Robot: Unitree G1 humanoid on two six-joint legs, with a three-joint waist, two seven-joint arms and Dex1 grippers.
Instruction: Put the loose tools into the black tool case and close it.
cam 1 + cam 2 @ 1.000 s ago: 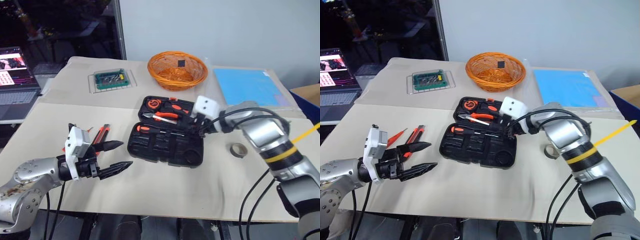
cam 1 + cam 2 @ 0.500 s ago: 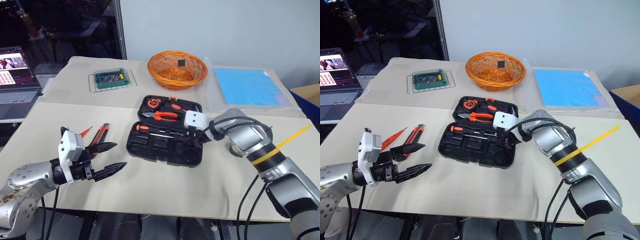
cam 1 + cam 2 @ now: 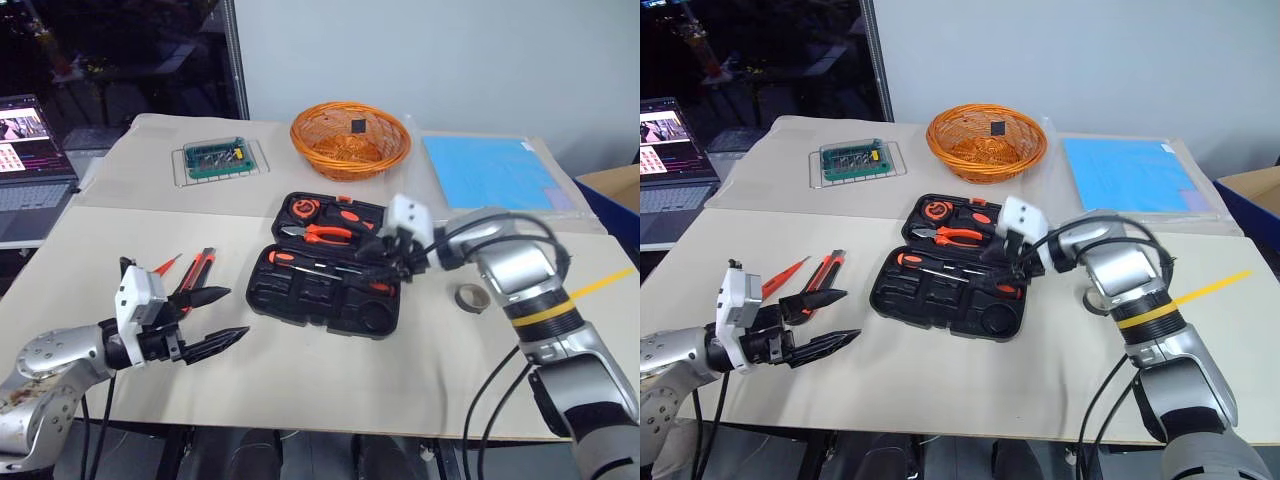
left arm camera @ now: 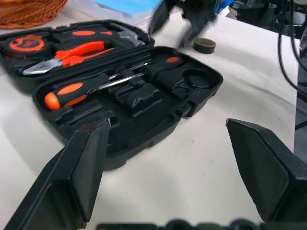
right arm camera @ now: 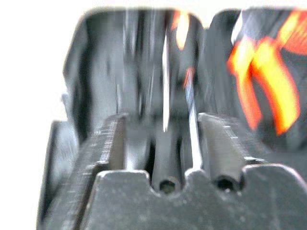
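Moved sideways over the black tool case [image 3: 325, 265] since a moment ago, the right hand [image 3: 385, 262] hung half open and empty, while the left hand [image 3: 213, 318] waited wide near the utility knife [image 3: 197, 270], ready to grab it.

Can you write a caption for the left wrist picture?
Open left gripper faces the open black tool case.

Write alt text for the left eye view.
An open black tool case lies mid-table, with the right gripper above its right side. The left gripper, fingers open, hovers beside two loose tools; a tape roll sits right of the case.
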